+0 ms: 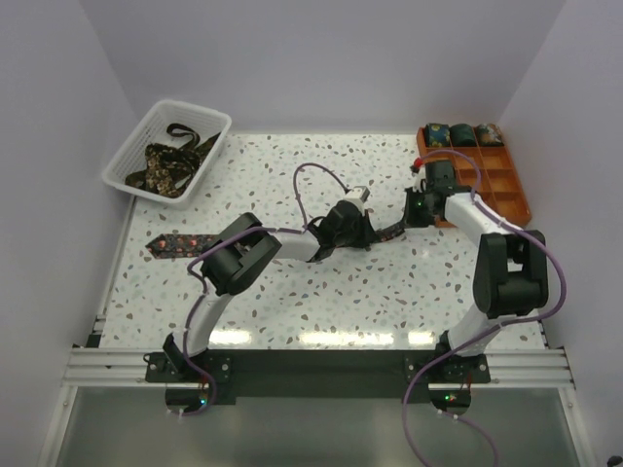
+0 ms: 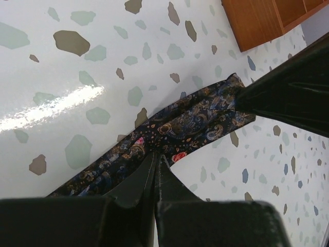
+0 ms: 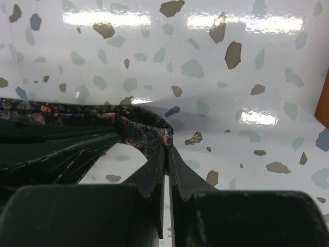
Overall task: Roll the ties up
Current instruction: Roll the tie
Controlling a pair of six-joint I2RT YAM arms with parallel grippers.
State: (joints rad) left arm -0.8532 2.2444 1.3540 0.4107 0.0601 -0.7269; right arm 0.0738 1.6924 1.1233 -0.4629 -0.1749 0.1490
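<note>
A dark floral tie lies flat across the speckled table, from the left side to the middle. My left gripper is shut on the tie near its right end; in the left wrist view the gripper pinches the patterned fabric. My right gripper is shut on the tie's very end, and in the right wrist view the gripper holds the folded tip. The two grippers are close together. More ties lie loose in the basket. Three rolled ties sit in the tray's far compartments.
A white mesh basket stands at the back left. An orange gridded tray stands at the back right, just beyond my right gripper; its corner shows in the left wrist view. White walls enclose the table.
</note>
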